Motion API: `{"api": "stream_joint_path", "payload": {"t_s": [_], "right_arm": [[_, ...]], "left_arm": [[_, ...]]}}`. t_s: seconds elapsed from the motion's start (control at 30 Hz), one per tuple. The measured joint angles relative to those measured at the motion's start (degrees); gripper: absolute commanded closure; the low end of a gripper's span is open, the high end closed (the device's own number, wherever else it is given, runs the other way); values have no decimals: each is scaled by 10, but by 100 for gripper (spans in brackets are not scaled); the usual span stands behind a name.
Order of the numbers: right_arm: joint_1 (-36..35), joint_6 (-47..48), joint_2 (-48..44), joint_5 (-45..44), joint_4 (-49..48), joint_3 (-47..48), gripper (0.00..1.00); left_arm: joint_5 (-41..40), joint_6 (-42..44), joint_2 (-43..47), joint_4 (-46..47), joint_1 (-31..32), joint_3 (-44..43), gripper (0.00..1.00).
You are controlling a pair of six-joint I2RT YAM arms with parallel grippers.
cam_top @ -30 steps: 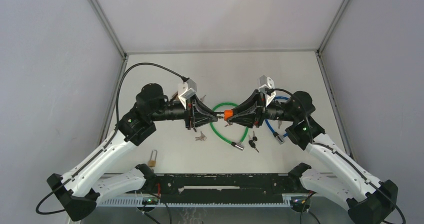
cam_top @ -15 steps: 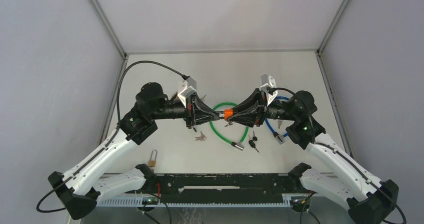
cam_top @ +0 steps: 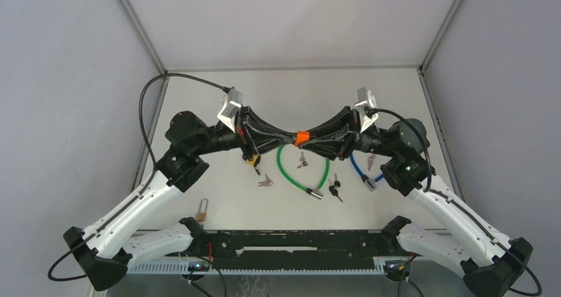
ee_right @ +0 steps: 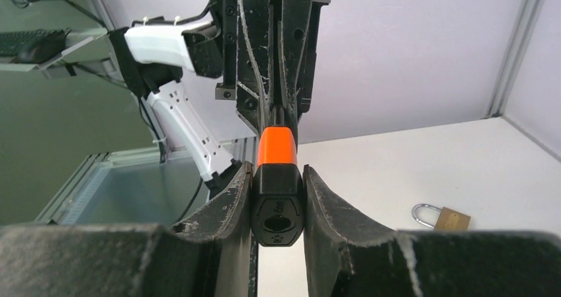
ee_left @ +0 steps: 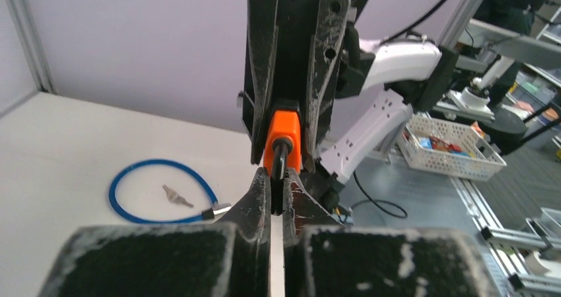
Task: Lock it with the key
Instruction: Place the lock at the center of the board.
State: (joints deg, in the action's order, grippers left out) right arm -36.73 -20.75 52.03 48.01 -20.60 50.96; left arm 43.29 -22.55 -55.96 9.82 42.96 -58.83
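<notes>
The lock has an orange (cam_top: 302, 137) and black body (ee_right: 278, 208), and a separate green cable (cam_top: 284, 168) lock lies on the table. My right gripper (cam_top: 312, 140) (ee_right: 278, 178) is shut on the black end of this body and holds it in the air. The key's black head (ee_left: 280, 153) sticks out of the lock's orange end (ee_left: 283, 126). My left gripper (cam_top: 290, 137) (ee_left: 276, 179) is shut on that key head, facing the right gripper tip to tip. The key's blade is hidden inside the lock.
A blue cable lock (cam_top: 360, 169) (ee_left: 126, 178) lies on the table under the right arm, with a key (ee_left: 174, 194) inside its loop. Loose keys (cam_top: 265, 181) (cam_top: 336, 190) lie near the green cable's end. A brass padlock (cam_top: 202, 210) (ee_right: 444, 217) sits front left.
The left gripper has closed on the key head. Both grippers have risen with the lock between them, and both wrists have rolled.
</notes>
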Motion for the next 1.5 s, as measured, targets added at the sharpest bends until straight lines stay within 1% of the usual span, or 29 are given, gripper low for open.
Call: {"api": "stream_joint_path", "payload": {"t_s": [0.13,0.33,0.47,0.67,0.87,1.0,1.13,1.23,1.33,1.4,1.47,1.5], "right_arm": [[-5,-1,5,-29,-4,5,100],[-5,0,25,-64,34,34,100],[-3,6,34,-98,72,80,100],[-3,38,52,-114,174,157,100],[-5,66,46,-139,257,163,100],[-5,73,49,-166,286,167,100],[-3,76,54,-186,299,180,100],[8,74,54,-175,296,182,100],[32,64,54,-146,275,183,100],[54,56,55,-117,268,195,100],[77,52,59,-77,274,222,100],[84,52,62,-56,282,237,100]], "left_arm": [[-21,-14,-9,47,0,0,100],[-56,17,-20,39,0,-11,100],[-76,52,-35,19,0,-46,100],[-83,93,-53,-27,0,-96,100],[-87,109,-72,-81,2,-110,100],[-112,124,-96,-133,8,-144,100],[-120,126,-115,-150,9,-170,100],[-106,130,-121,-131,10,-171,100],[-95,130,-132,-91,11,-171,100],[-79,108,-142,-42,10,-168,100],[-52,60,-150,48,7,-150,100],[-42,42,-150,77,7,-143,100]]}}
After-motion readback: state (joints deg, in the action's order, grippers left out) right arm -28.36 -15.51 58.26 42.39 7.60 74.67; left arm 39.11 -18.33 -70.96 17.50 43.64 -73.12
